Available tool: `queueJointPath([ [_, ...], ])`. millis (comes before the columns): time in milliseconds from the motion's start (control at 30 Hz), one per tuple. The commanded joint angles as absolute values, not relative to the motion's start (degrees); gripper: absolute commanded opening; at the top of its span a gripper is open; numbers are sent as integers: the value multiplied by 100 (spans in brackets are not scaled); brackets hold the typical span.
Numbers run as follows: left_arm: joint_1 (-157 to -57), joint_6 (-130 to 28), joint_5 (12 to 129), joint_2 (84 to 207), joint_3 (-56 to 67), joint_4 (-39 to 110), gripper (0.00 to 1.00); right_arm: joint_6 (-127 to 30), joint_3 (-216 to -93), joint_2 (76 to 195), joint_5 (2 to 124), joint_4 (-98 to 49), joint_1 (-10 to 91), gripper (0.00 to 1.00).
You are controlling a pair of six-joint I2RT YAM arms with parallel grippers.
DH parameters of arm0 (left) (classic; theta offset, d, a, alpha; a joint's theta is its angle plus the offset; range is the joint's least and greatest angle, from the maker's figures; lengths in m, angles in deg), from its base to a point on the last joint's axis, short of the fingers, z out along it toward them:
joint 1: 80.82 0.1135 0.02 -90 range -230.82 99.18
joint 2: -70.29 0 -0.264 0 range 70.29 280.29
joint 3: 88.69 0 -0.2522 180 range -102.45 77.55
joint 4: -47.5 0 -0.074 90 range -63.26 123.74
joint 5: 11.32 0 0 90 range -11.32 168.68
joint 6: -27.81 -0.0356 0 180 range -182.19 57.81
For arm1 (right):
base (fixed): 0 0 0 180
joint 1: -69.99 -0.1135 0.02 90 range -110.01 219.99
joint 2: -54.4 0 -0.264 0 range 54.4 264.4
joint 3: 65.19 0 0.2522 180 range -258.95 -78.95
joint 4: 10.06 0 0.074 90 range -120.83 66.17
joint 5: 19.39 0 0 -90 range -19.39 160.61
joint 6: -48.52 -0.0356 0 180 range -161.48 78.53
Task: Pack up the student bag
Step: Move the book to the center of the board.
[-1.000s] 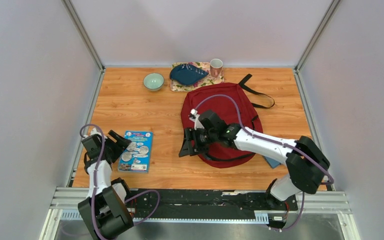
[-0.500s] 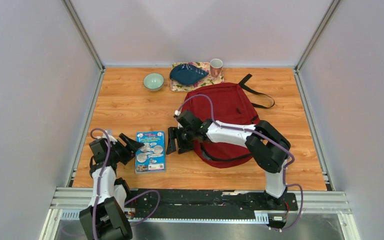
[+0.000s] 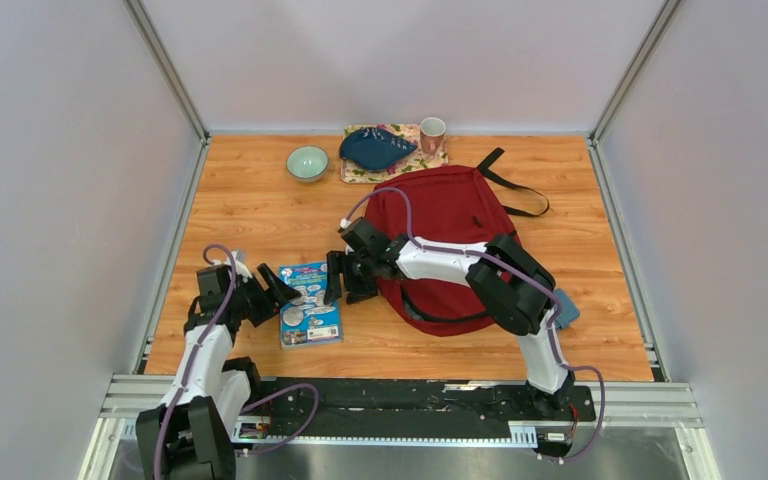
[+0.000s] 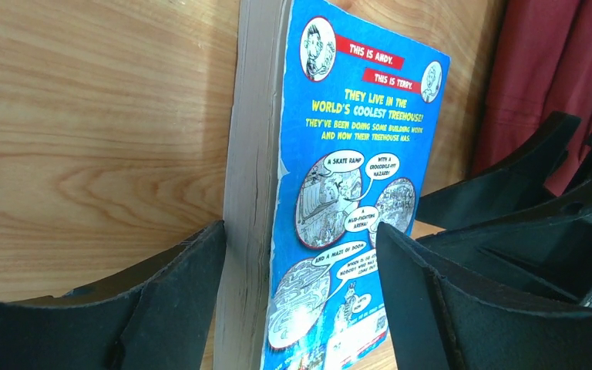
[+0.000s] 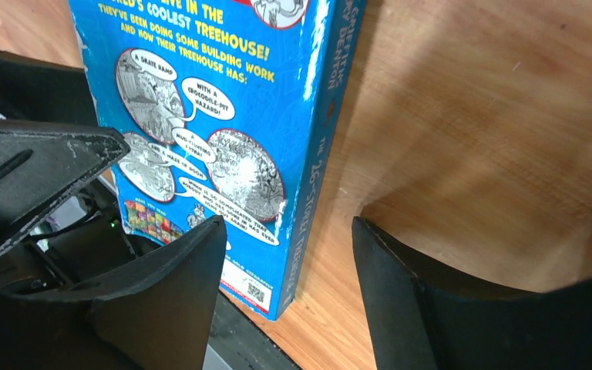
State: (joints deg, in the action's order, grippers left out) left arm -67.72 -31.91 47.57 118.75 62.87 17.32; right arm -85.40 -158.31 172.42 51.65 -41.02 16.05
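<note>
Open and low: left hand, right hand

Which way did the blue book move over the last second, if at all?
Yes. The blue book slid right, closing its gap to the student bag, which stayed put.

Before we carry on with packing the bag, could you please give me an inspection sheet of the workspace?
Surface: wooden table, no damage seen.
Job's things: red student bag lying flat, centre-right; blue book flat to its left.
Clutter: teal bowl, dark cap on floral mat, mug at the far edge; blue wallet by the right arm.
Grippers: left gripper open astride the book's page edge; right gripper open astride its spine edge.
Cables: purple cables run along both arms.
Surroundings: grey walls, metal frame.
</note>
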Motion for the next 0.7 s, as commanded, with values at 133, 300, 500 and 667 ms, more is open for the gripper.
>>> queueJointPath([
  [133, -7211, -3477, 5091, 12178, 6234, 1256, 77, -8516, -15982, 17419, 5128, -3991, 1576, 67],
  [300, -7668, -3495, 5240, 12355, 6085, 1239, 74, -8524, -15990, 17481, 4979, -3912, 1567, 65],
  [500, -7994, -3661, 5232, 12486, 5734, 1080, 55, -8524, -15973, 17463, 4961, -3886, 1576, 64],
  [667, -8056, -3767, 4951, 12601, 5488, 1018, 50, -8533, -15955, 17455, 4952, -3859, 1567, 63],
])
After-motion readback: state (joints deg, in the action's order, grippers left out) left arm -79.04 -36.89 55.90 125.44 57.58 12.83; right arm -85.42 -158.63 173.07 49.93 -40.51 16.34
